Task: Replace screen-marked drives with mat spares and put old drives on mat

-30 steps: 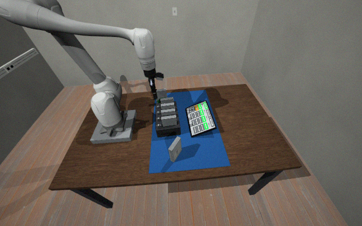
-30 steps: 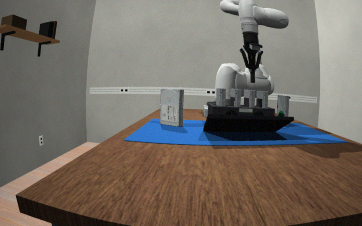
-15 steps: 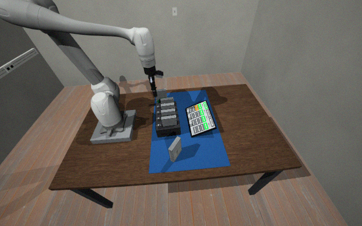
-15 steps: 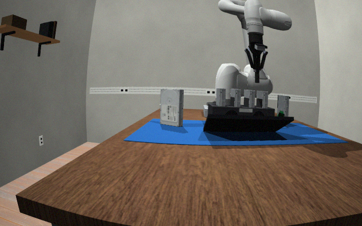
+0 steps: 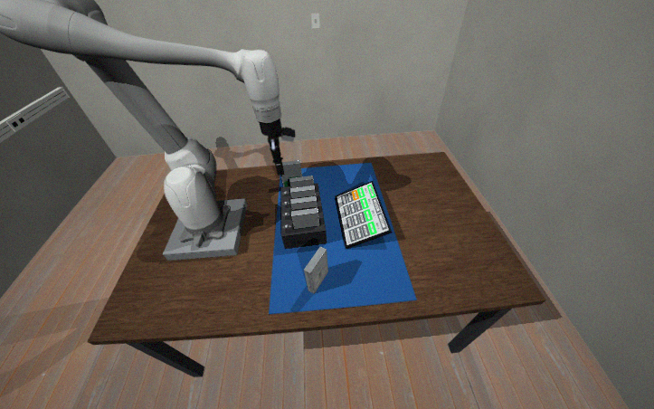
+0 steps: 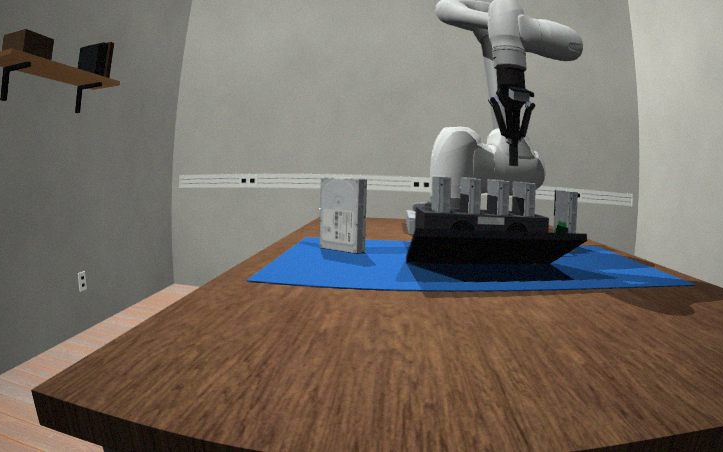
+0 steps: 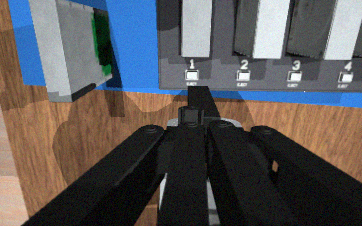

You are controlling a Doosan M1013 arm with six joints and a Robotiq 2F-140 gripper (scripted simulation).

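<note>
My gripper (image 5: 279,170) (image 6: 513,160) (image 7: 197,102) is shut and empty, pointing down above the robot-side edge of the dock; in the wrist view its tip shows just below the bay 1 eject button. The black dock (image 5: 301,237) (image 6: 426,218) (image 7: 271,66) holds upright drives in bays 1 to 4, including the bay 1 drive (image 5: 301,180) (image 7: 196,30). A loose drive (image 5: 292,168) (image 6: 565,210) (image 7: 81,50) stands beyond the bay 1 end, its green board low down. Another loose drive (image 5: 317,269) (image 6: 341,216) stands upright beyond the bay 4 end. The screen (image 5: 362,215) shows one orange cell in its top row; its text is unreadable.
The blue mat (image 5: 289,299) (image 6: 280,272) (image 7: 131,50) lies on the wooden table (image 5: 461,253) (image 6: 353,348) (image 7: 136,107). The screen leans beside the dock, on the side away from the robot base (image 5: 202,249). A wall shelf (image 6: 52,70) is far off.
</note>
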